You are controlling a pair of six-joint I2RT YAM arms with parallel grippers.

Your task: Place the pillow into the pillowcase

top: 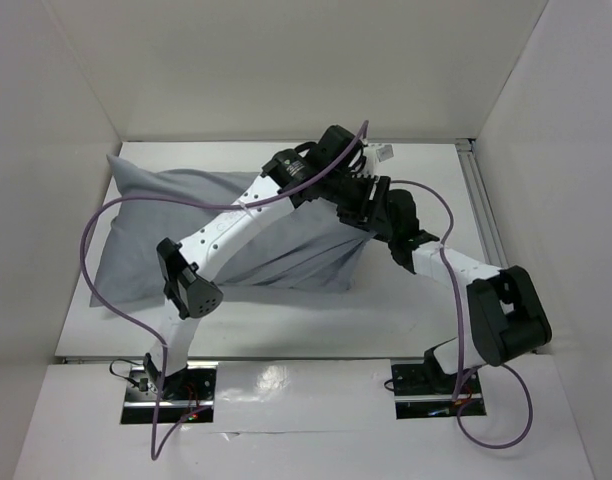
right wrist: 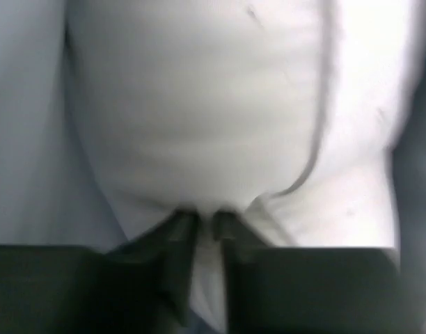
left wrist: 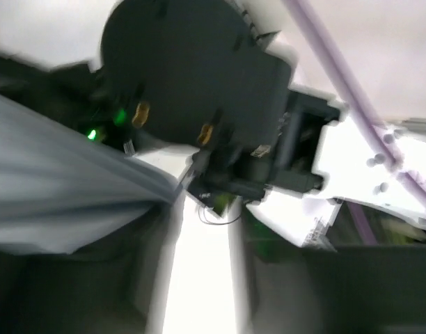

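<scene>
The grey pillowcase [top: 166,230] lies bulging across the left and middle of the table, its mouth toward the right. In the top view the pillow is hidden inside it. The right wrist view shows the white pillow [right wrist: 199,104] close up, with grey pillowcase [right wrist: 25,139] cloth at its left. My right gripper [right wrist: 204,223] is nearly closed, with a fold of white pillow fabric pinched between its fingers; from above it [top: 378,222] sits at the mouth. My left gripper [top: 348,190] hovers just beside it. Its blurred jaws [left wrist: 206,278] stand apart over bare table, with grey pillowcase [left wrist: 53,195] cloth to their left.
White walls enclose the table [top: 406,310] on three sides. An aluminium rail [top: 481,200] runs along the right edge. Purple cables [top: 106,230] loop from both arms over the pillowcase and table. The right arm's black body [left wrist: 192,76] fills the left wrist view.
</scene>
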